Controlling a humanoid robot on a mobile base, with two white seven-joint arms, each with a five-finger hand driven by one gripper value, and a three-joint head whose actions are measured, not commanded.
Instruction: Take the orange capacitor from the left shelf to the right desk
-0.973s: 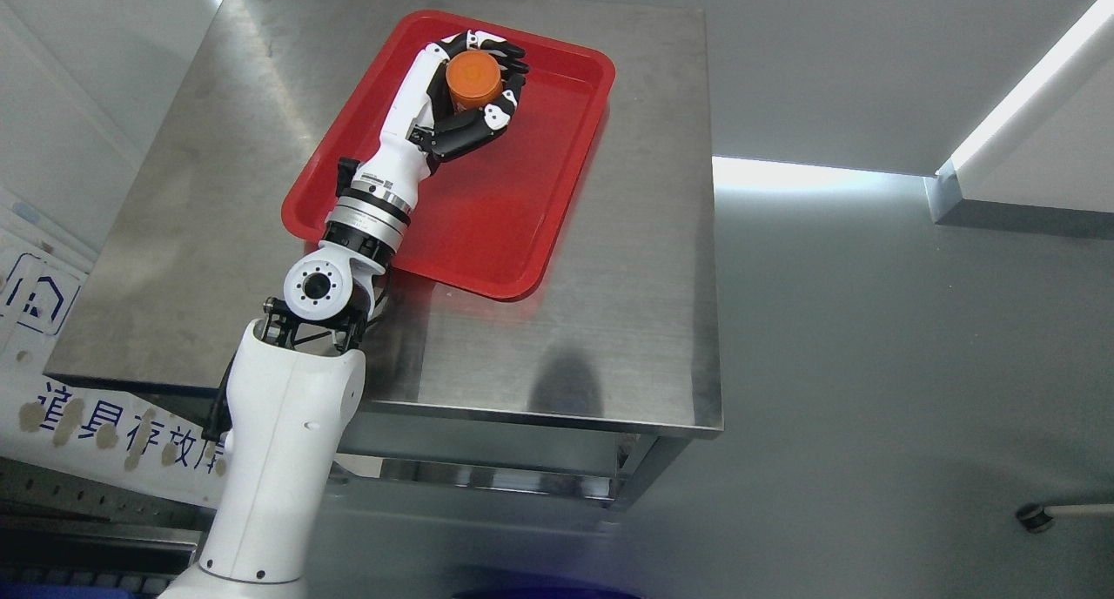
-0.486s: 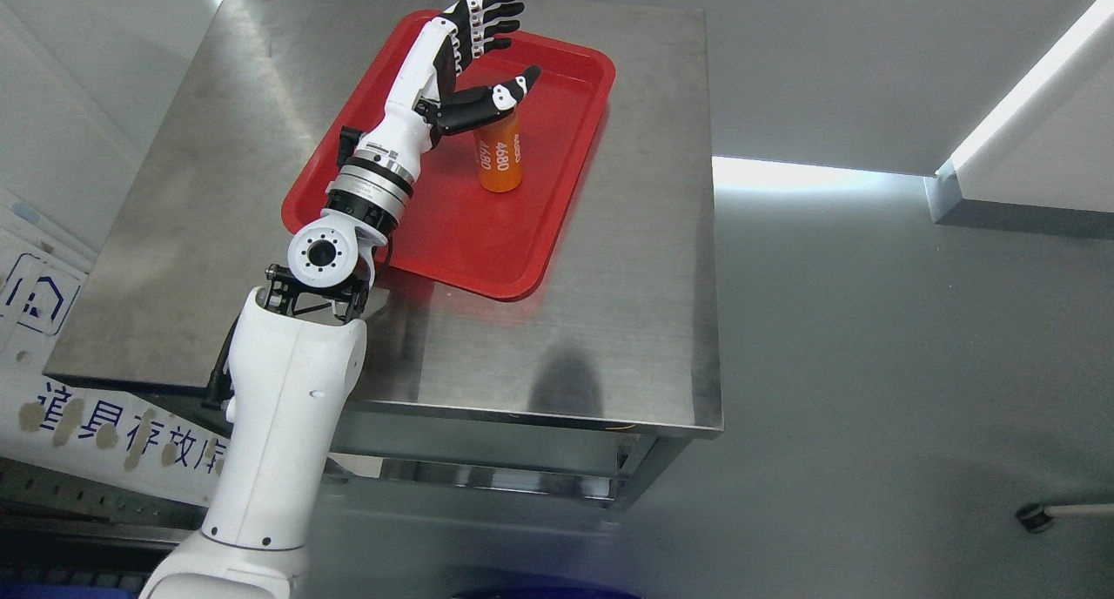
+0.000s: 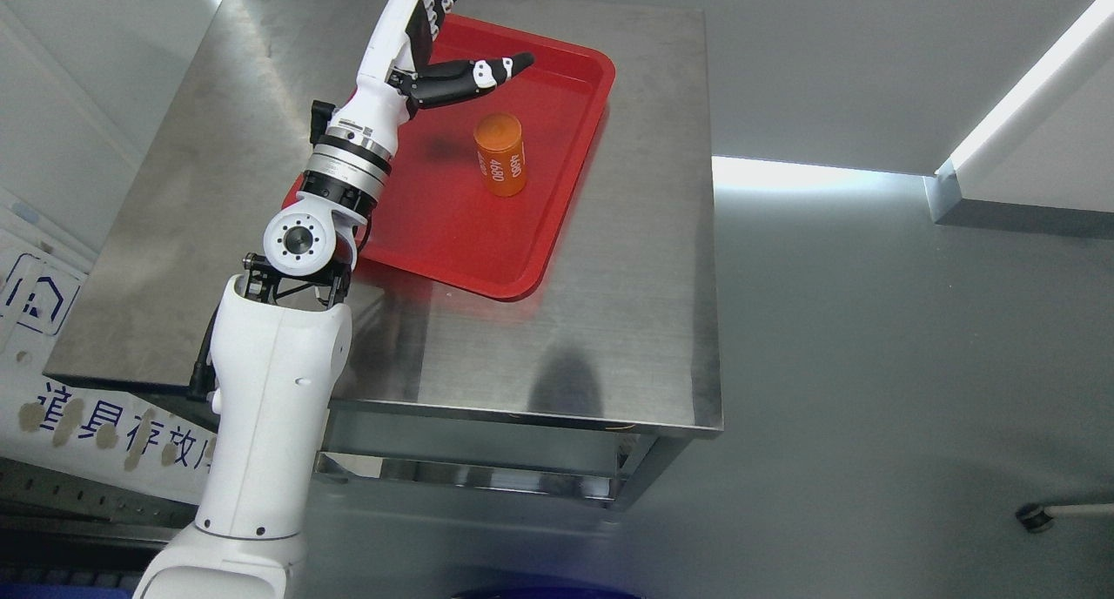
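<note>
An orange capacitor [image 3: 500,155] with white print stands upright in the red tray [image 3: 452,233] on the steel desk. My left hand [image 3: 452,33] hovers above and to the left of it, open, with the thumb stretched out toward the right and the other fingers pointing up past the tray's far rim. A clear gap separates hand and capacitor. The right arm does not show.
The steel desk [image 3: 609,320] ends in an edge at the front and at the right, with grey floor beyond. A white panel with blue print [image 3: 78,425] lies at the lower left. A small caster [image 3: 1031,518] sits on the floor at the lower right.
My left hand let go of the capacitor, spread its fingers and drew back up and to the left. The capacitor now stands alone in the tray.
</note>
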